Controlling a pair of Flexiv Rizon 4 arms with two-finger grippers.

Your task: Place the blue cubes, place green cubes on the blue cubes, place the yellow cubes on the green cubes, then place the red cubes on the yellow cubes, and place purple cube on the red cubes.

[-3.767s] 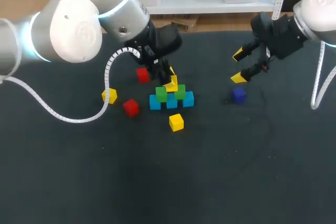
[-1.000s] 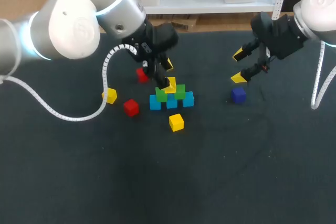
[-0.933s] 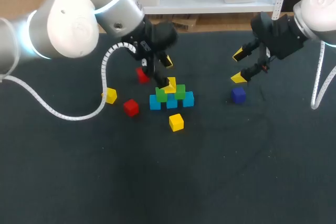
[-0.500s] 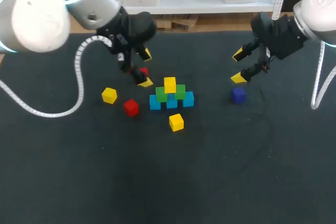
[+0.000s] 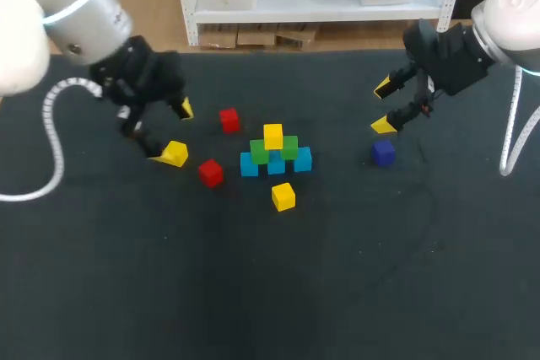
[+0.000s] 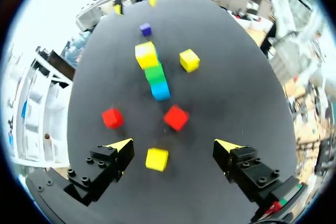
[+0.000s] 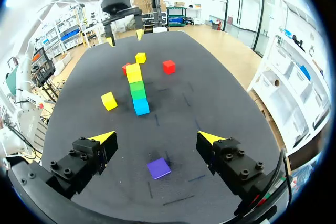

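Stack [image 5: 275,151] near the middle of the table [image 5: 337,292]: blue cubes [image 5: 277,164], three in a row; green cubes [image 5: 289,148], two, resting on the blue; top yellow [image 5: 272,136] set on the green (one only).

Loose items:
- Front yellow [image 5: 283,196], on the table just in front of the stack.
- Left yellow [image 5: 175,153], well left of the stack, lying below the fingers of the left gripper [image 5: 171,133]; touching neither finger in the wrist view.
- Back red [image 5: 229,120], behind and left of the stack.
- Front red [image 5: 210,173], beside the stack's left end, between it and the left yellow.
- Purple cube [image 5: 384,153], alone on the table right of the stack.

Left gripper: jaws wide, holding nothing, above the left yellow.

Right gripper [image 5: 383,107]: jaws wide, holding nothing, above and just behind the purple cube (cube seen below and between the fingers from the wrist).
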